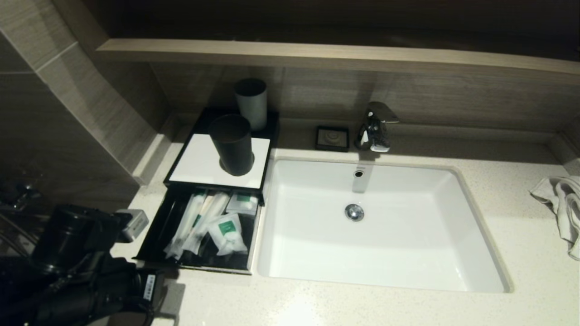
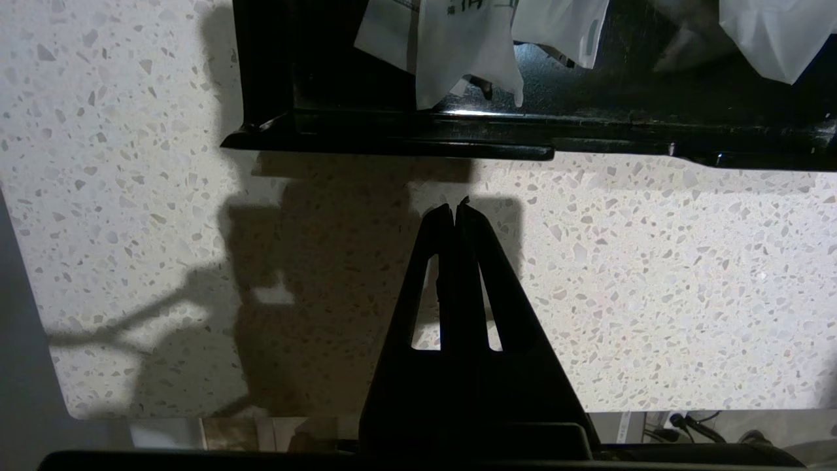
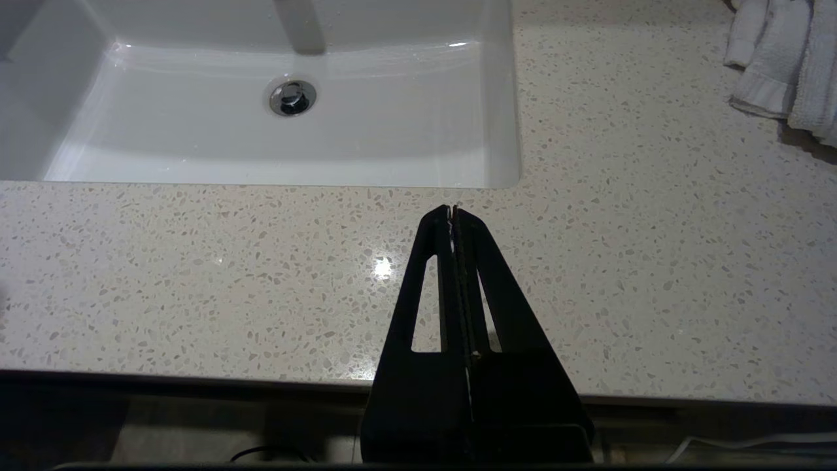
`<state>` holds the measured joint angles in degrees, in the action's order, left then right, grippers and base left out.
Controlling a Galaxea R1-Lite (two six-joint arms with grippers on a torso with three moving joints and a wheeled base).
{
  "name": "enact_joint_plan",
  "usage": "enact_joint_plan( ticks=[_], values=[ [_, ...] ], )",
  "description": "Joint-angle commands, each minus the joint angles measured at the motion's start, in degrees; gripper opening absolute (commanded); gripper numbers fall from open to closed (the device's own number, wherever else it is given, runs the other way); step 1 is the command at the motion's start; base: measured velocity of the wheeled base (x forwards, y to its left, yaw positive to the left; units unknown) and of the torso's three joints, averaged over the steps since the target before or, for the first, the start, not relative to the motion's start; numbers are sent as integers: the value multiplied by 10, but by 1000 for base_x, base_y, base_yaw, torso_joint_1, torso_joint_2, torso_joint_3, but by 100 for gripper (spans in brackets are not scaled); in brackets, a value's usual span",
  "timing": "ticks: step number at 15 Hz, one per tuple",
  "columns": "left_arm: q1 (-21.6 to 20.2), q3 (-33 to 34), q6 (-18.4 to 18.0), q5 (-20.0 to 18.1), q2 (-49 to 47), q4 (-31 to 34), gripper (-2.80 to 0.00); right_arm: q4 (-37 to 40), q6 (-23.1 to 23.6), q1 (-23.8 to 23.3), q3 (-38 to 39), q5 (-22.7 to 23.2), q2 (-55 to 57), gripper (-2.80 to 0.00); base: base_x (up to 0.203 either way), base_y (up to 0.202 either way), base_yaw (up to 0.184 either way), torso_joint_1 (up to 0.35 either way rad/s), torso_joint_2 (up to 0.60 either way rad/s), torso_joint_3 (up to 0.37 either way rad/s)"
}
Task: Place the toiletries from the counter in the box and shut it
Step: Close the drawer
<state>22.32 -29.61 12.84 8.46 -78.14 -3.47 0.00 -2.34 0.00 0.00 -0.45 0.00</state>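
Observation:
The black box with a white top panel stands left of the sink, its front drawer pulled out. Inside lie the toiletries: a few long sachets and two small squarish ones. My left gripper is shut and empty, hovering over the speckled counter just in front of the drawer's front wall; sachet ends show beyond it. My left arm is at the lower left. My right gripper is shut and empty above the counter in front of the sink.
A black cup stands on the box's white panel, a grey cup behind it. A small black soap dish and a chrome faucet sit behind the sink. A white towel lies at the right.

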Motion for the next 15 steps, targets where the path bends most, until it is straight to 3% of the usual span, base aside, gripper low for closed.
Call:
enact_joint_plan(
  ticks=[1,15],
  values=[
    [0,-10,1,1,-13,-2,-280,0,0,0,0,0,1,-280,0,0,0,0,0,0],
    [-1,-60,7,13,-66,-27,-280,0,0,0,0,0,1,-280,0,0,0,0,0,0]
  ],
)
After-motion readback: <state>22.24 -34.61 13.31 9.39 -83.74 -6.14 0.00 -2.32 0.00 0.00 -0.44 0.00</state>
